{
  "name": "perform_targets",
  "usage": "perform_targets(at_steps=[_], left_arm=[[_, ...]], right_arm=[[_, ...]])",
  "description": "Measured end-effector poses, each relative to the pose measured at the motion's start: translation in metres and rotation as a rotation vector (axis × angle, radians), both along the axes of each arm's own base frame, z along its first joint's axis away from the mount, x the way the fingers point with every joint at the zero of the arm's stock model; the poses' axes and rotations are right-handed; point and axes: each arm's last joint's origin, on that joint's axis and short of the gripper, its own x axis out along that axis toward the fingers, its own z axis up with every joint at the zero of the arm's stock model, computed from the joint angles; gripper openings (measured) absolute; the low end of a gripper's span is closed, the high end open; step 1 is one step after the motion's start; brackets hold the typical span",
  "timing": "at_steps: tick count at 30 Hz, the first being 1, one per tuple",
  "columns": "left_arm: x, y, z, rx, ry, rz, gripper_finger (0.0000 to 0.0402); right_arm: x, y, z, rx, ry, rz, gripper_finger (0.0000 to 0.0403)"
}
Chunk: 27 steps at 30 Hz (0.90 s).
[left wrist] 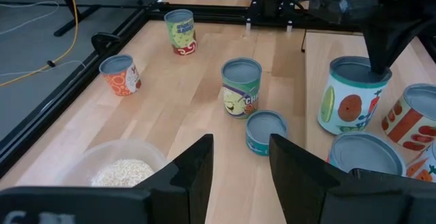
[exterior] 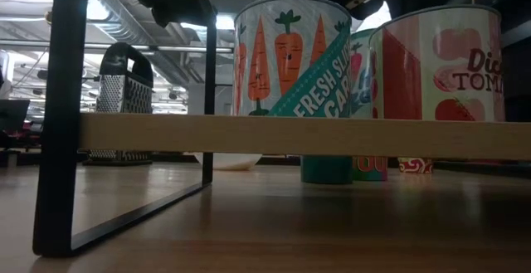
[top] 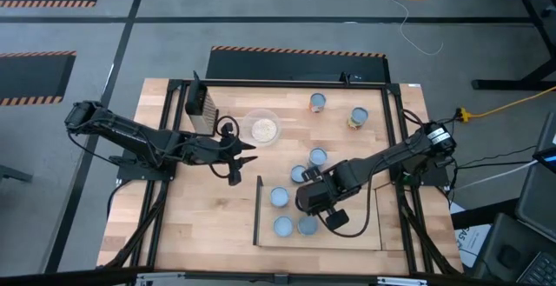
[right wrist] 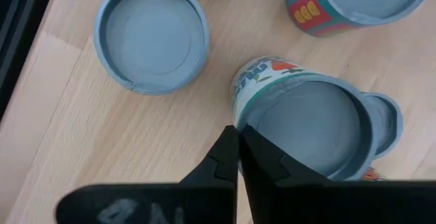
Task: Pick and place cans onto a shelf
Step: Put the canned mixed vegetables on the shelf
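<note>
Your right pincer (right wrist: pixel 238 157) pinches the rim of a can (right wrist: pixel 310 125) over the shelf (top: pixel 365 238), so it lands upright beside three others. Your left pincer (left wrist: pixel 240 169) waits open beside the shelf.

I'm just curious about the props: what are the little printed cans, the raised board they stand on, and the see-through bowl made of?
The small cylindrical cans look metal, with matte blue-grey rimmed lids and glossy printed labels. The flat raised shelf seems pale wood, grain showing, on a thin dark frame, probably metal. The clear round bowl could be plastic or glass.
</note>
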Motion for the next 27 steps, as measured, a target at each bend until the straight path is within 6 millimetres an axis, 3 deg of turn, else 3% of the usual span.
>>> perform_targets(at_steps=[11, 21, 27], left_arm=[[0.0, 0.0, 0.0, 0.0, 0.0, 0.0, 0.0135], [0.0, 0.0, 0.0, -0.003, 0.0, 0.001, 0.0135], [0.0, 0.0, -0.0001, -0.003, 0.0, 0.001, 0.0135]], right_arm=[[0.0002, 0.0001, 0.0, 0.001, -0.002, 0.0, 0.0015], [0.001, 0.0004, -0.001, 0.003, -0.005, -0.002, 0.0075], [0.0013, 0.0006, -0.0009, 0.004, -0.008, 0.0, 0.0078]])
